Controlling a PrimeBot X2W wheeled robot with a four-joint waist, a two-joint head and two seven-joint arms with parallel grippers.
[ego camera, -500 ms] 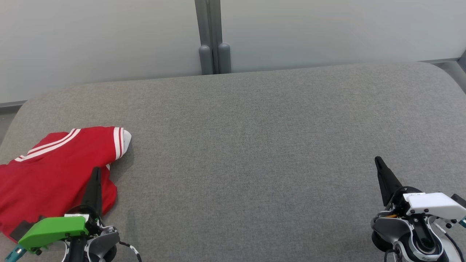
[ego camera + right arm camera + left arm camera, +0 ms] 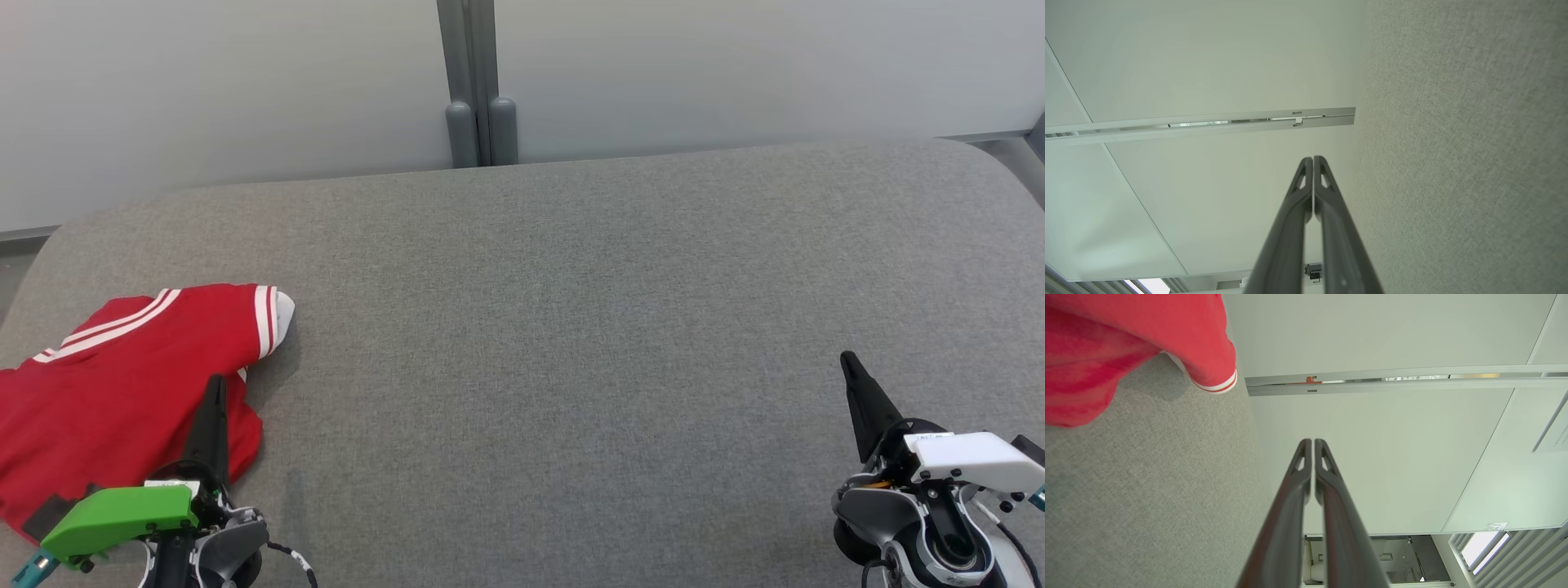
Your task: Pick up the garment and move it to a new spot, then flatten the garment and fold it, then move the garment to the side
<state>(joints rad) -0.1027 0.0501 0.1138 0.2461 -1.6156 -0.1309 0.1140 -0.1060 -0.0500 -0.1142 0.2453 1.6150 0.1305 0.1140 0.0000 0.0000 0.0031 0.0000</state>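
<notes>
Nothing has moved since the earlier frame: my left gripper (image 2: 215, 385), my right gripper (image 2: 849, 363) and the garment (image 2: 122, 384) hold the same positions on the grey cushion (image 2: 571, 310).

Garment: red, with white stripes at the sleeve cuff. It lies loosely bunched on the front left part of the cushion, unchanged in outline. Its left portion runs past the picture edge.

Left gripper: positioned over the front left of the cushion. In the head view its dark fingers overlap the garment's right lower edge. The left wrist view shows the two fingers pressed together along their length, with nothing between them and the red cloth off to one side.

Right gripper: positioned over the front right of the cushion, well apart from the garment. Its fingers are likewise pressed together, tips meeting, and carry nothing.
</notes>
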